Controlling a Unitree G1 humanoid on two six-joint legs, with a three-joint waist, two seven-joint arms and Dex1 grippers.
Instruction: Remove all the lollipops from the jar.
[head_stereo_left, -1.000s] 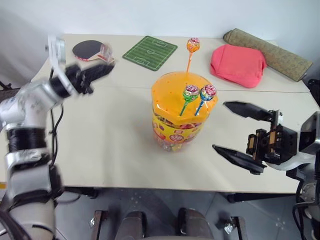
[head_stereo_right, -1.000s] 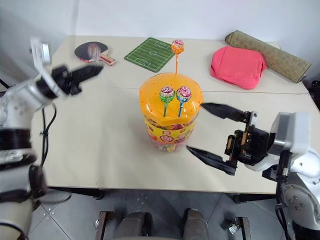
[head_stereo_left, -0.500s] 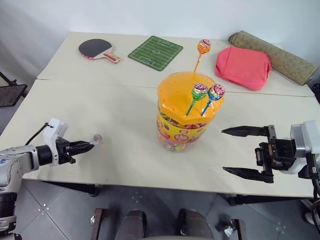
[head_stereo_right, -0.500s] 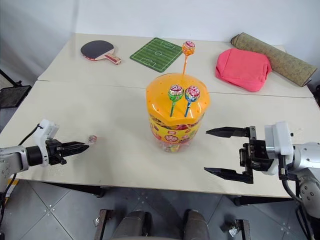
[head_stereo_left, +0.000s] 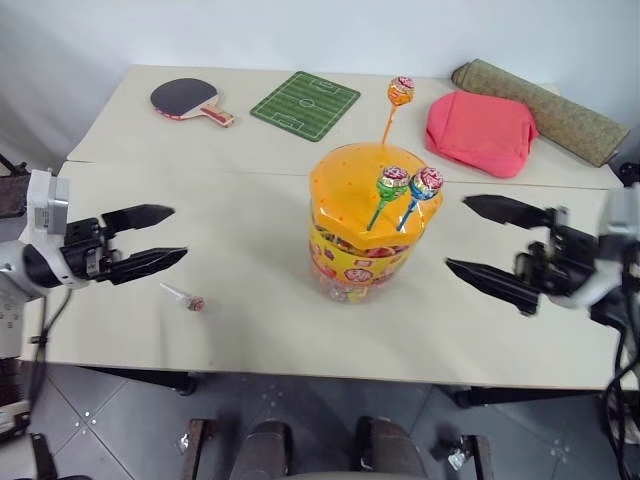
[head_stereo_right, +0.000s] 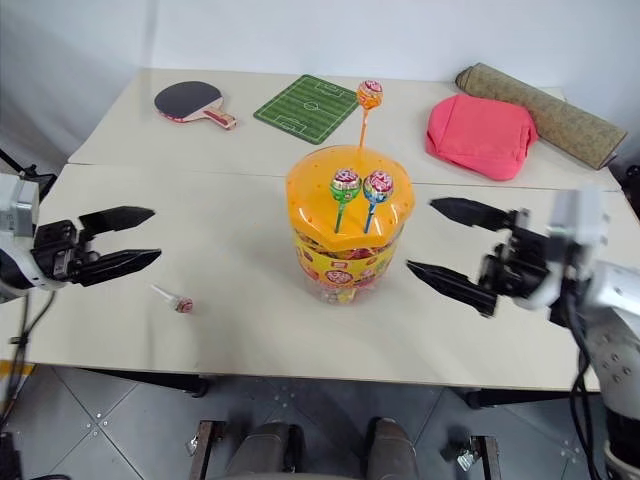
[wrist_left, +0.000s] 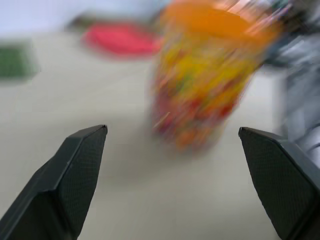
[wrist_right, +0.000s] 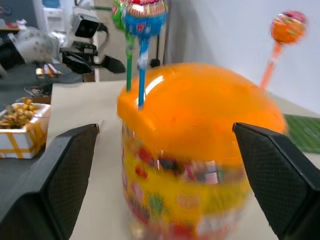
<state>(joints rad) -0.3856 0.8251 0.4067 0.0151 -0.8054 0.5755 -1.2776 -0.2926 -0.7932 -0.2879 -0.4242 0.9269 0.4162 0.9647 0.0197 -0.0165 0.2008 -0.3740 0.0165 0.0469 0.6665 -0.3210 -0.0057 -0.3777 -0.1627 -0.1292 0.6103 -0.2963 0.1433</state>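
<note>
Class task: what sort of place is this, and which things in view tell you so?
Probably an indoor robot test room, not a home: a plain table by a bare wall, with unrelated props laid out, such as a table-tennis bat, a small football-pitch mat and a lollipop jar.

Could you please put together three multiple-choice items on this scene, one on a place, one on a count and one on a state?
1. Where is the loose lollipop lying?
A. On the pink pouch
B. On the table near the left gripper
C. On the green mat

2. How many lollipops stand in the jar's lid?
A. One
B. Five
C. Three

3. How do the left gripper's fingers stand?
A. Spread apart, holding nothing
B. Shut on a lollipop
C. Shut on the paddle

Answers:
1. B: it lies flat on the table, just in front of the left gripper.
2. C: an orange-stick lollipop, a green-stick lollipop and a blue-stick lollipop rise from the orange lid of the jar.
3. A: both black fingers stand wide apart with nothing between them.
</note>
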